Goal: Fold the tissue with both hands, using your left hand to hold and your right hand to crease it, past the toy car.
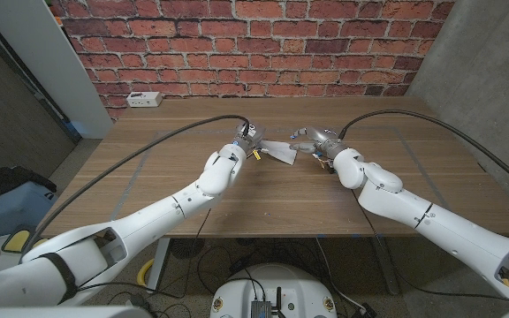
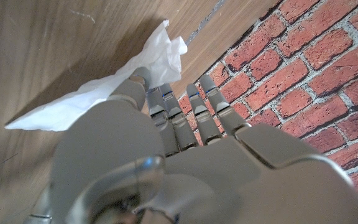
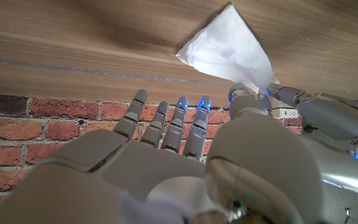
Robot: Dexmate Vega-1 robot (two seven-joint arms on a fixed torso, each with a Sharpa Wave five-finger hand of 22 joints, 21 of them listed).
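A crumpled white tissue (image 1: pixel 280 152) hangs just above the wooden table (image 1: pixel 263 199) between my two hands, far of the middle. My left hand (image 1: pixel 249 137) holds it from the left, its thumb (image 2: pixel 131 88) pressed on the tissue (image 2: pixel 98 93) and the other fingers (image 2: pixel 194 109) straight. My right hand (image 1: pixel 313 139) is at the tissue's right end. Its thumb tip (image 3: pixel 246 98) touches a corner of the tissue (image 3: pixel 226 48), and its other fingers (image 3: pixel 166 121) are spread and off it. Some of the wrist's own wiring peeks out under my right wrist.
A white power strip (image 1: pixel 144 99) lies at the table's far left corner. A brick wall (image 1: pixel 254 44) stands behind the table. Black cables (image 1: pixel 396 115) arch over both arms. Bare wood lies near and to both sides.
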